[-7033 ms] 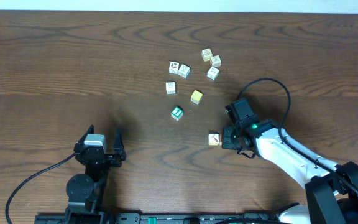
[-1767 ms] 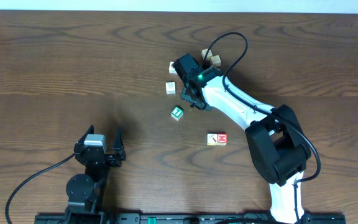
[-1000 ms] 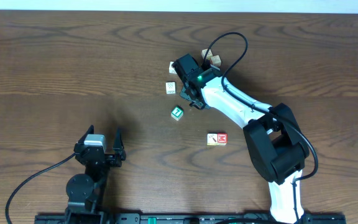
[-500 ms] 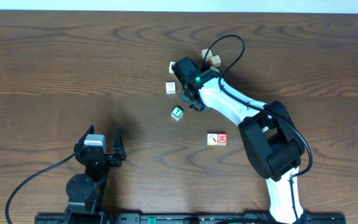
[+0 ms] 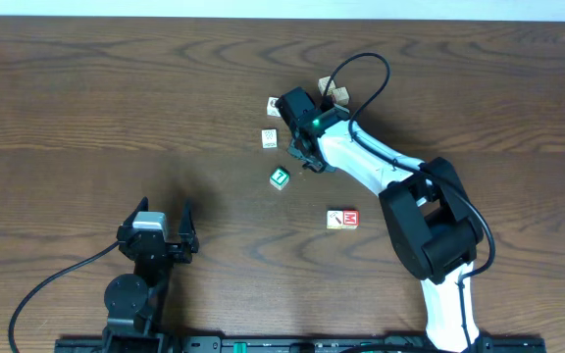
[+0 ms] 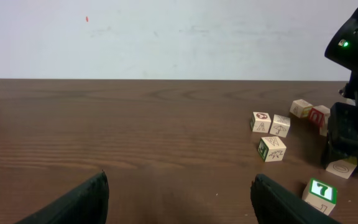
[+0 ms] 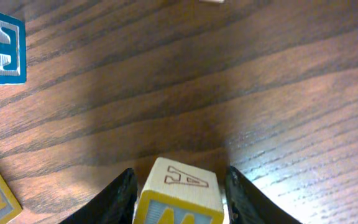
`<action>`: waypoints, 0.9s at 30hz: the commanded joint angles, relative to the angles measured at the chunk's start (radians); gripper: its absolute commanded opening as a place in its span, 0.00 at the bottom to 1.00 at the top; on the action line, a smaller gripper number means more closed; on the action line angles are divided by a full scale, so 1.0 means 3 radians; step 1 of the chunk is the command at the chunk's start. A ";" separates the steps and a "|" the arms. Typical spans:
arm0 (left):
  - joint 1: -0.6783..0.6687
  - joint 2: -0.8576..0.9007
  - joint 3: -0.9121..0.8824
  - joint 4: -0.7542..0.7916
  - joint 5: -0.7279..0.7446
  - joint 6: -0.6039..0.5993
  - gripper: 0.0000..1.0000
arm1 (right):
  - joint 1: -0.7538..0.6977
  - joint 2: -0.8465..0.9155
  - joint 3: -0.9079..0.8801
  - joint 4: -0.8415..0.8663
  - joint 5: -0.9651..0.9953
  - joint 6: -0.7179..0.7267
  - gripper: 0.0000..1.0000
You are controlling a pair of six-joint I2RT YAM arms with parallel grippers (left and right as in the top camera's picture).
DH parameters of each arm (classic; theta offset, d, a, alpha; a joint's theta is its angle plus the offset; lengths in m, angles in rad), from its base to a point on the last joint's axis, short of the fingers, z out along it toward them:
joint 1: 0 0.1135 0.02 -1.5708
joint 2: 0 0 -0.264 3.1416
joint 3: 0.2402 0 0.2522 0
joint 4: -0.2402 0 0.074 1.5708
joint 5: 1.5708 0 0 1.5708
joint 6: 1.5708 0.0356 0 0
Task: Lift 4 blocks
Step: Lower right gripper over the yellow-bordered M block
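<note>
While the left gripper [image 5: 163,214] rests at lower left of the overhead view with jaws wide apart, the right gripper [image 7: 180,186] is letting go of the yellow block [image 7: 178,198] just above centre. Below it lies the green block [image 5: 279,177]. Lower right, the red block [image 5: 350,219] touches the pale yellow block [image 5: 335,219].

Bright, even light leaves soft glare on the table [image 7: 272,124].
</note>
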 commanded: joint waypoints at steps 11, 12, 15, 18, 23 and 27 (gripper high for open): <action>-0.0006 -0.0014 -0.0038 -0.0148 -0.0052 -0.0018 0.73 | -0.0039 0.0086 0.0069 0.0060 -0.0141 -0.0698 0.38; -0.0006 -0.0014 -0.0038 -0.0148 -0.0052 -0.0018 0.73 | -0.0039 0.0086 0.0069 0.0089 -0.0140 -0.0813 0.38; -0.0006 -0.0014 -0.0038 -0.0148 -0.0052 -0.0017 0.73 | -0.0039 0.0086 0.0067 0.0148 -0.0140 -0.1153 0.38; -0.0006 -0.0014 -0.0038 -0.0148 -0.0052 -0.0018 0.73 | -0.0041 0.0086 0.0069 0.0170 -0.0139 -0.1516 0.39; -0.0006 -0.0014 -0.0038 -0.0148 -0.0052 -0.0018 0.73 | -0.0042 0.0086 0.0069 0.0174 -0.0140 -0.1704 0.49; -0.0006 -0.0014 -0.0038 -0.0148 -0.0052 -0.0018 0.73 | -0.0042 0.0080 0.0080 0.0179 -0.0164 -0.1656 0.52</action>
